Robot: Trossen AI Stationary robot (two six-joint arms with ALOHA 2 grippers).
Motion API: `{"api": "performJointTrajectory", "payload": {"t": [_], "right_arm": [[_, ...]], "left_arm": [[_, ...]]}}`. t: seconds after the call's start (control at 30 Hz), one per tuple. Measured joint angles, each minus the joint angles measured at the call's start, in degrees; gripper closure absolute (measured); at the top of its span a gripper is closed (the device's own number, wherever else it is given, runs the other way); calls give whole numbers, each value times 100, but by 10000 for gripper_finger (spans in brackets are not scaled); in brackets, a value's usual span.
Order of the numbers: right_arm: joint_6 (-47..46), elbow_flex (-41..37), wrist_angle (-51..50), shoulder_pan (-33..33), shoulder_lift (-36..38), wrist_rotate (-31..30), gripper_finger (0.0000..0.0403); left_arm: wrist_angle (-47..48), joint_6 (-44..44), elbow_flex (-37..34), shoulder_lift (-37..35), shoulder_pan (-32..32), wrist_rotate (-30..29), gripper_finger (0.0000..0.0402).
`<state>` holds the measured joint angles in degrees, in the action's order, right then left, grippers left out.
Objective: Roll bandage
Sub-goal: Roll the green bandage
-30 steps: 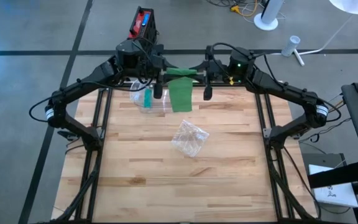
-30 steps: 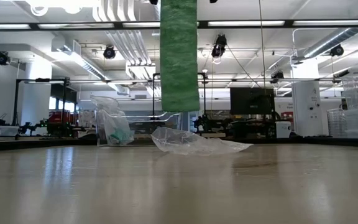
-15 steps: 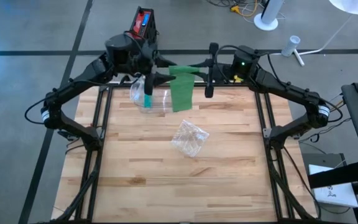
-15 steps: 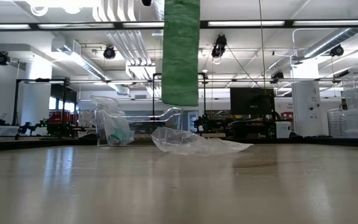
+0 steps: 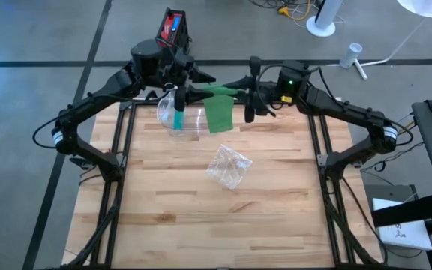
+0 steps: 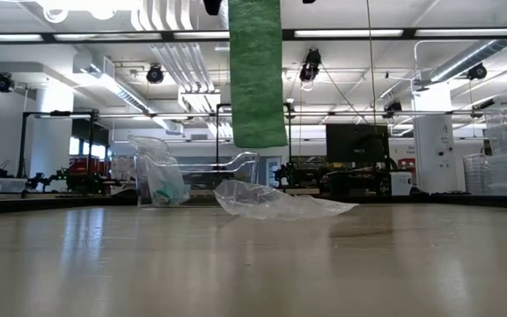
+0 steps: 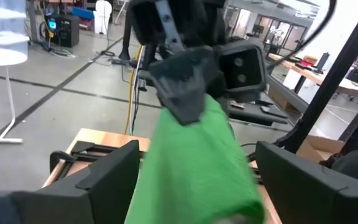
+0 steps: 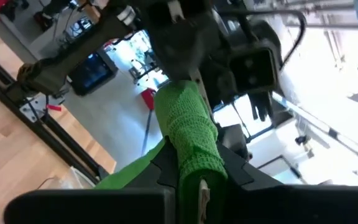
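High view shows both arms meeting above the far edge of the tabletop point(image 5: 276, 195). Right hand point(image 5: 240, 84) holds the rolled end of the green bandage point(image 5: 218, 109) tightly, and a loose strip of it hangs down in the air, not touching the wood. Left hand point(image 5: 190, 84) is just beside the bandage with its fingers wide apart. A clear plastic bag point(image 5: 229, 165) lies crumpled near the middle, and another plastic wrapper point(image 5: 177, 118) lies near the left hand.

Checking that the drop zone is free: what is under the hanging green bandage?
Under the green bandage is bare wooden table. A clear plastic container sits beside it and a crumpled plastic wrapper nearer the table's middle. Nothing visible is covered.
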<state>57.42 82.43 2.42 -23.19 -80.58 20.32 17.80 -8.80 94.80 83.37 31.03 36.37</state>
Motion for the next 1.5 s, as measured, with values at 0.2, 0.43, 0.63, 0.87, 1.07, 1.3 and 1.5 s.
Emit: {"api": "performJointTrajectory", "payload": {"t": [0.2,0.43,0.63,0.87,1.07,1.3,1.5], "right_arm": [[313,-4,-4,136,-28,-296,364],[322,-7,92,143,-31,-586,364],[77,-15,81,154,-31,-599,355],[-2553,-20,83,152,14,-502,221],[-4442,147,89,105,11,-470,129],[-4400,160,-224,-67,-176,-483,130],[-4386,164,-328,-252,-210,-315,179]], "left_arm": [[-83,62,0,80,6,-1,112],[72,220,0,93,10,62,190],[83,572,0,94,10,60,296],[217,1601,0,75,7,-189,355],[472,2946,0,33,-1,-739,355],[512,3233,0,30,-161,-736,355],[671,3571,0,22,-277,-879,355]]}}
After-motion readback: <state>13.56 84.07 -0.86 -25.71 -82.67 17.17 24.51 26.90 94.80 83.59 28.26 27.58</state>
